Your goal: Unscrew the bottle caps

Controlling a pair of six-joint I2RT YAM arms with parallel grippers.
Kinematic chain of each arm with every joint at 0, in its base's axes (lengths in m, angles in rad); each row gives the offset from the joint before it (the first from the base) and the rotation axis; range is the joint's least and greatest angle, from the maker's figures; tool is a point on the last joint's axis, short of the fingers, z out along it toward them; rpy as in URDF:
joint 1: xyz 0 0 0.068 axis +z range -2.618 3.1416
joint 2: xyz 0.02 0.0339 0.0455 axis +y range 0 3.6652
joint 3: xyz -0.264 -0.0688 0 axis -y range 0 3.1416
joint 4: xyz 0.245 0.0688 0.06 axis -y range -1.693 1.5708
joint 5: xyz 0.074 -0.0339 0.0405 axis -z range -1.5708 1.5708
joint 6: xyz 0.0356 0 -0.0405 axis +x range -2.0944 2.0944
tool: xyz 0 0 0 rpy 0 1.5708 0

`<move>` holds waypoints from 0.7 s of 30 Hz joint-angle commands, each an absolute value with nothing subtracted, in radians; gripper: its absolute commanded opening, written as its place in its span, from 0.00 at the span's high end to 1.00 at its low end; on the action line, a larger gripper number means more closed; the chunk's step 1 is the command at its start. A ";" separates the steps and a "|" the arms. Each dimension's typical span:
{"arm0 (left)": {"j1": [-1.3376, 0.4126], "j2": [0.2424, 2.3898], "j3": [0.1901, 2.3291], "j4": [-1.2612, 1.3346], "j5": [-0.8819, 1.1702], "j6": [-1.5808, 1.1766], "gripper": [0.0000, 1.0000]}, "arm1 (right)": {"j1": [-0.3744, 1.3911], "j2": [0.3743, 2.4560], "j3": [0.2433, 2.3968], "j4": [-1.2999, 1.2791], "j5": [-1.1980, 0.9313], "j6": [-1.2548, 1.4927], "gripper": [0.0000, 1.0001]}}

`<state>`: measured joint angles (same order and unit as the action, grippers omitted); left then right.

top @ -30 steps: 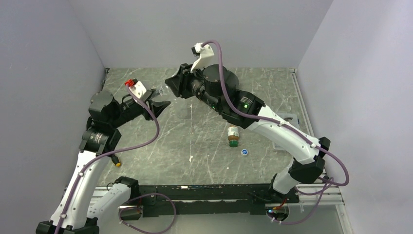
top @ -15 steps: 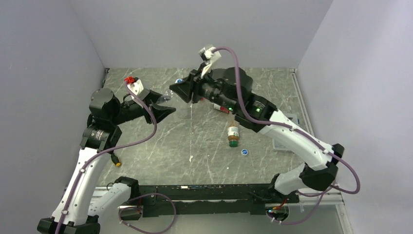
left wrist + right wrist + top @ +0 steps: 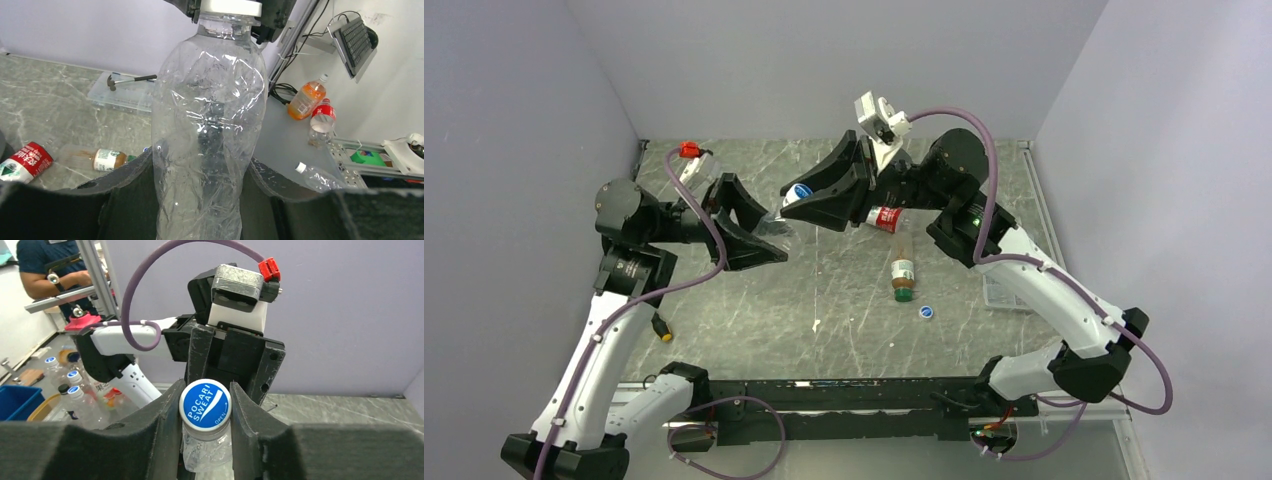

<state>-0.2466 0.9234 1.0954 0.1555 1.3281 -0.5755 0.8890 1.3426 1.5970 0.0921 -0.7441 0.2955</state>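
A plain clear bottle is held above the table with my left gripper shut on its crumpled body. Its white-rimmed blue cap sits squeezed between the fingers of my right gripper, which is shut on it. From above, the two grippers meet over the table's back left, the left gripper just below and left of the right gripper. A red-labelled bottle and an amber-brown bottle lie on the table near the middle. A loose blue cap lies beside them.
A clear flat tray sits at the table's right edge; the left wrist view shows a hammer on it. A black screwdriver handle with a yellow end lies by the left arm. Grey walls close the left, back and right.
The right wrist has rolled over and its jaws have closed on the cap. The left gripper has swung the clear bottle down and to the right, toward the table's middle.
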 commanded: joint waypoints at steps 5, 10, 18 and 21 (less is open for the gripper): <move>-0.243 0.935 1.173 -0.069 1.277 -0.433 0.53 | 0.901 1.350 1.712 -0.077 -0.590 0.232 0.13; -0.242 0.918 1.202 -0.303 1.029 -0.162 0.54 | 0.907 1.311 1.727 -0.168 -0.234 0.289 0.00; -0.243 0.863 1.131 -0.301 0.774 0.086 0.53 | 1.022 1.429 1.928 -0.438 0.291 0.357 0.00; -0.242 0.864 1.126 -0.304 0.742 0.114 0.54 | 1.054 1.489 1.994 -0.478 0.365 0.351 0.04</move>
